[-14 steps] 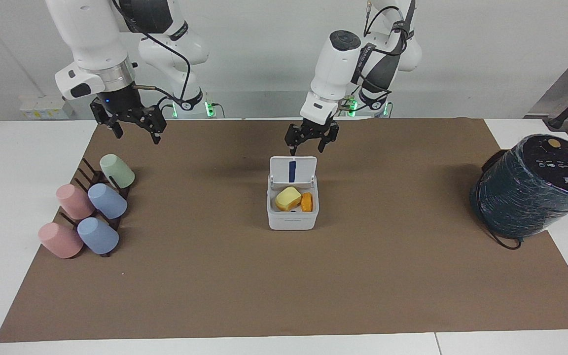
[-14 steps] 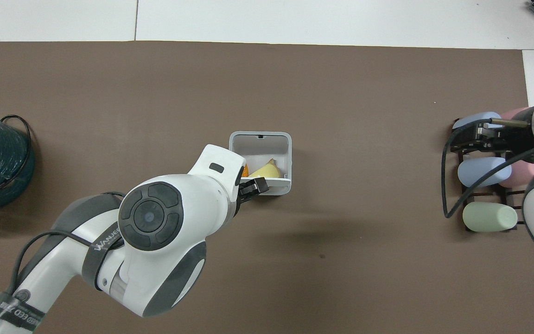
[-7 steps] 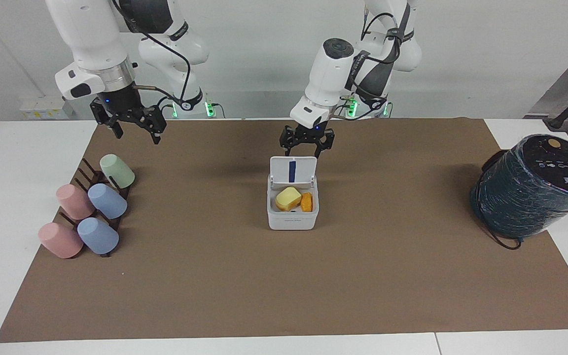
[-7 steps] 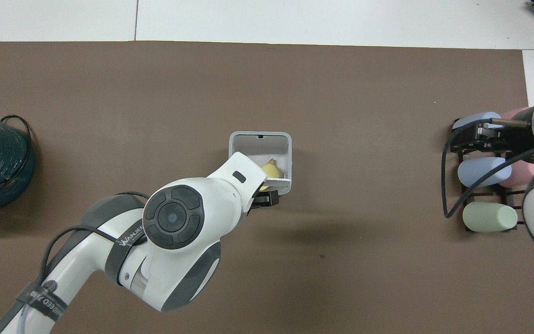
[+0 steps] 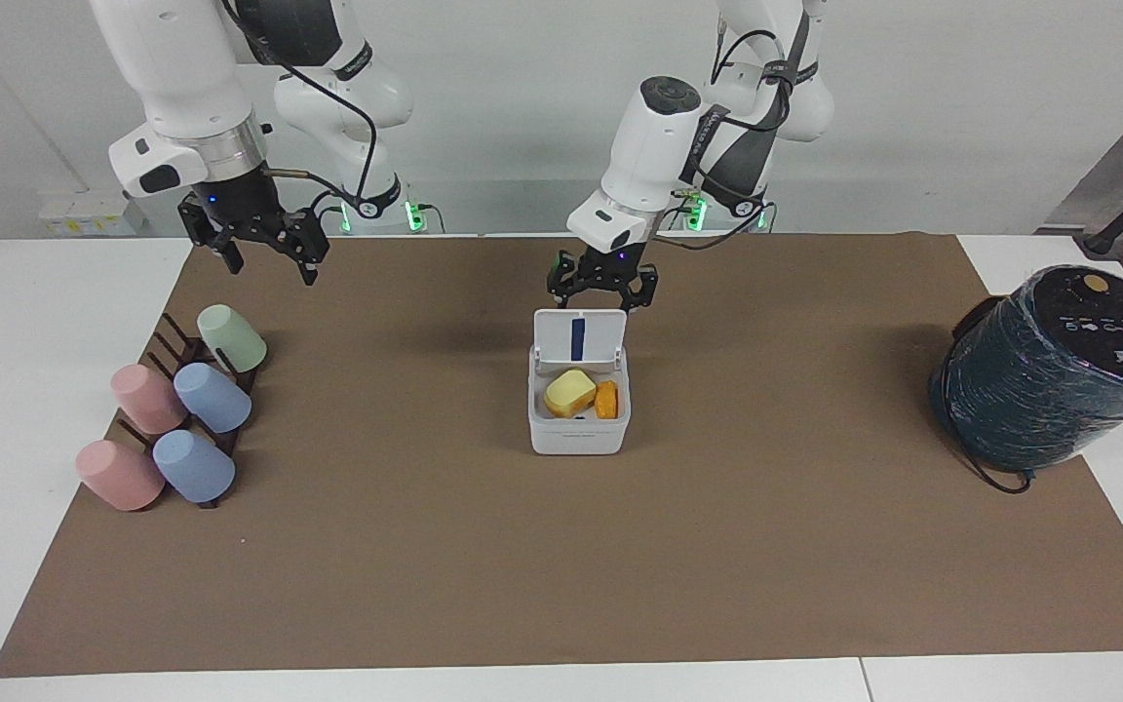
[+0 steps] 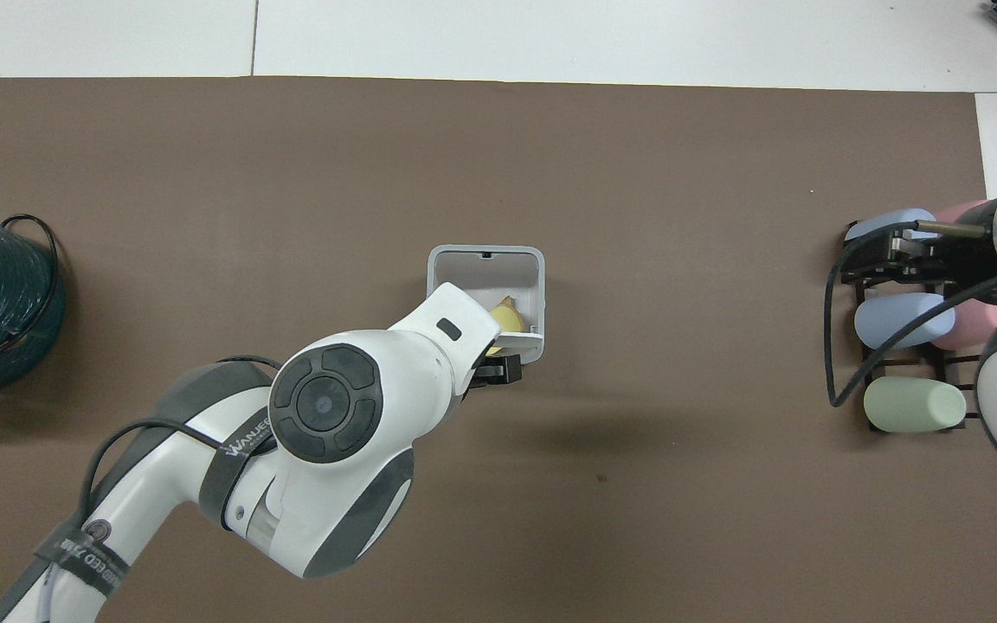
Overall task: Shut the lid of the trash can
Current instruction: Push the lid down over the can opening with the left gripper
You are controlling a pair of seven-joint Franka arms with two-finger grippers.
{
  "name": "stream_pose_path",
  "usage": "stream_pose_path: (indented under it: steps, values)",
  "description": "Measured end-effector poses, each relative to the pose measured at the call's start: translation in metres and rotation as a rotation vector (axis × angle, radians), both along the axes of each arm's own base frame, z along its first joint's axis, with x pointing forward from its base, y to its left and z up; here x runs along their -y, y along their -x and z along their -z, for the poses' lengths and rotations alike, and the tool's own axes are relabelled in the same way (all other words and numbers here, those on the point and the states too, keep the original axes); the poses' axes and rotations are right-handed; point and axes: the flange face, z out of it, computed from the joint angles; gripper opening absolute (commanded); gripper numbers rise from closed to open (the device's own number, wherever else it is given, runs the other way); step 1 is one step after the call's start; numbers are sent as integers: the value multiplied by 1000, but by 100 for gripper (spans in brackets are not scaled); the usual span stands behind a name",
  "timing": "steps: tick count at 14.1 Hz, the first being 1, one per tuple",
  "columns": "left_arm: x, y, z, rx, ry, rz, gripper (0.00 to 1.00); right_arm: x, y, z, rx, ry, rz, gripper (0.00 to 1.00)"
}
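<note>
The white trash can (image 5: pixel 578 431) stands mid-table on the brown mat, with a yellow piece (image 5: pixel 569 392) and an orange piece (image 5: pixel 606 400) inside. Its lid (image 5: pixel 597 339) stands upright at the edge nearer the robots, blue strip facing away from them. My left gripper (image 5: pixel 600 296) hangs open just above the lid's top edge, not visibly touching it. In the overhead view my left arm covers part of the can (image 6: pixel 485 257) and the lid (image 6: pixel 523 350). My right gripper (image 5: pixel 264 255) waits open in the air over the cup rack.
A dark rack with several pastel cups (image 5: pixel 176 405) lies at the right arm's end of the table, and also shows in the overhead view (image 6: pixel 905 316). A large dark plastic-wrapped cylinder (image 5: pixel 1049 375) with a cable sits at the left arm's end.
My left gripper has shifted slightly toward the right arm's end and come down a little, now centred above the lid's top edge. The lid, the can and the right arm have not moved.
</note>
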Motion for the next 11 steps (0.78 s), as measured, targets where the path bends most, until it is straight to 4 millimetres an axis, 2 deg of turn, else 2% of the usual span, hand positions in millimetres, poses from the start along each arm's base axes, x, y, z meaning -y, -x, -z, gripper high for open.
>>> stream_pose_path:
  steps: [6, 11]
  values:
    - [3, -19, -3, 38, 28, -16, 100, 0, 0, 0, 0, 0, 0, 100]
    - [7, -32, 13, 50, 38, -27, 100, 0, 0, 0, -1, 0, 0, 100]
